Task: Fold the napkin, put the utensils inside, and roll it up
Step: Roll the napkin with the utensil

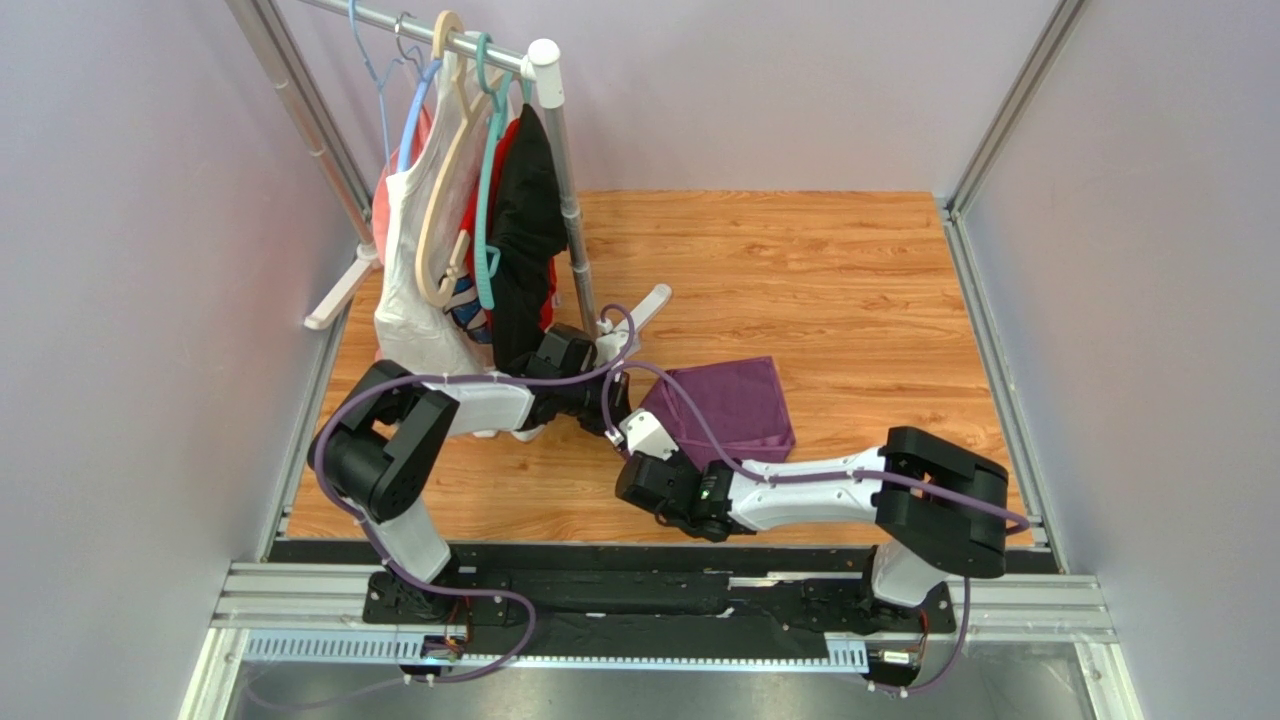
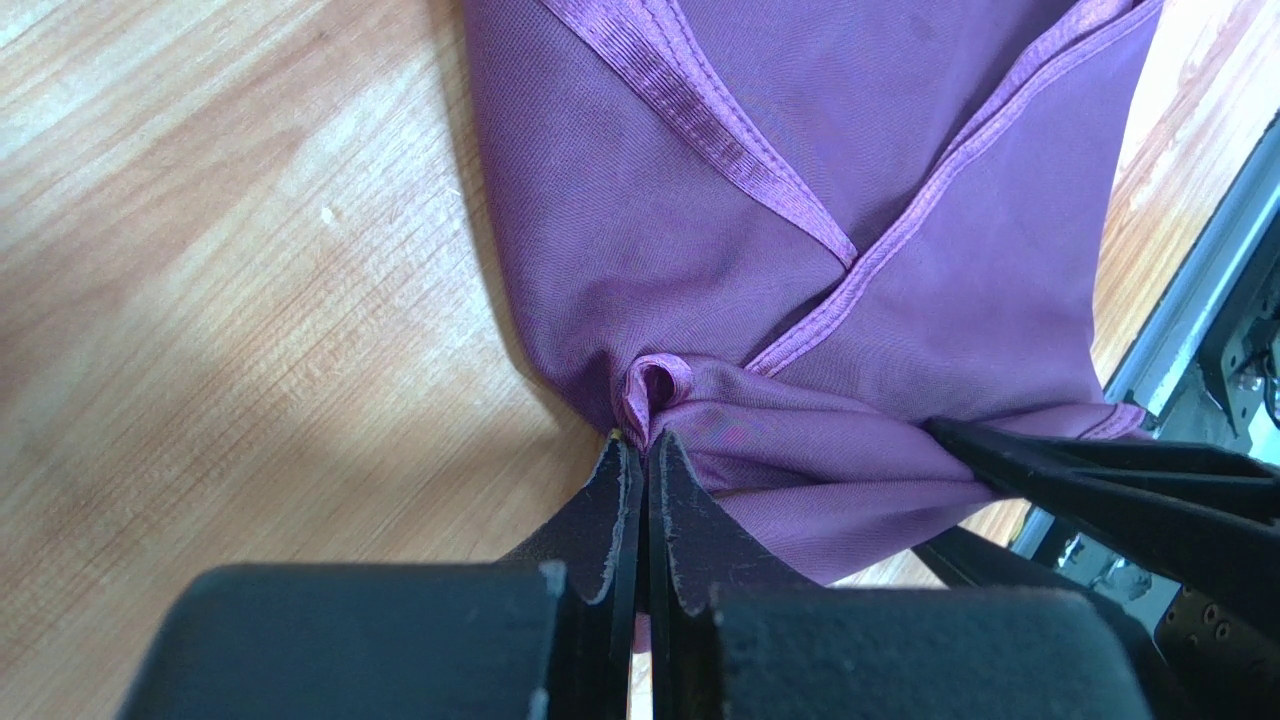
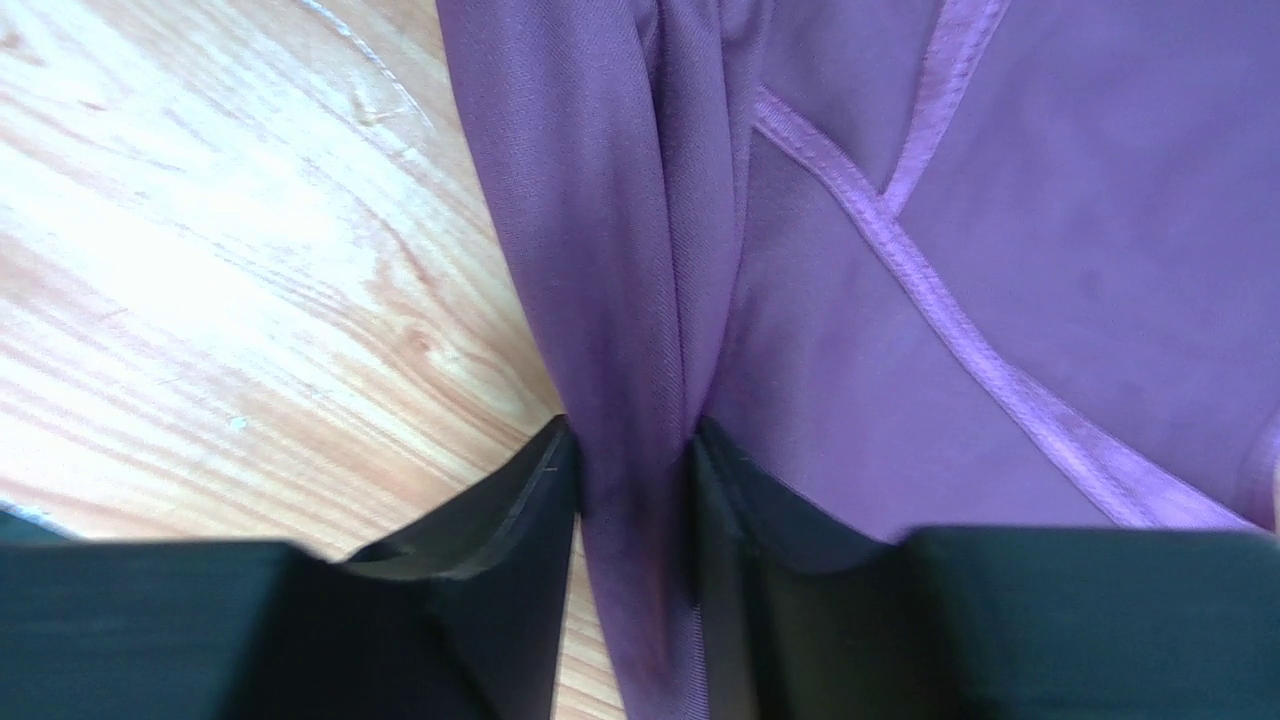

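Napkin (image 1: 729, 408), one only, lies purple and folded on the wooden worktop (image 1: 872, 270), near its middle and just right of the clothes rack (image 1: 559, 180). Its shiny hems cross one another in both wrist views, so at least two layers overlap. Two arms reach it: the left arm (image 1: 436, 408) from the left and the right arm (image 1: 819, 488) from the near right, and both meet at the cloth's near-left corner.

Each arm carries one tool, two in all. The left tool (image 2: 643, 450) has its jaws pressed almost together, and a small bunched curl of the napkin's edge is pinched at their tips. The right tool (image 3: 634, 450) has its jaws a narrow gap apart, with a thick, gathered fold of the napkin lying between them, not yet clamped. In the left wrist view the right tool's dark fingers (image 2: 1112, 477) are closing around the cloth close beside the left tool.

The rack holds garments (image 1: 519, 225) in three colours: white, red and black. They hang on at least three hangers (image 1: 443, 150): blue, cream and teal.
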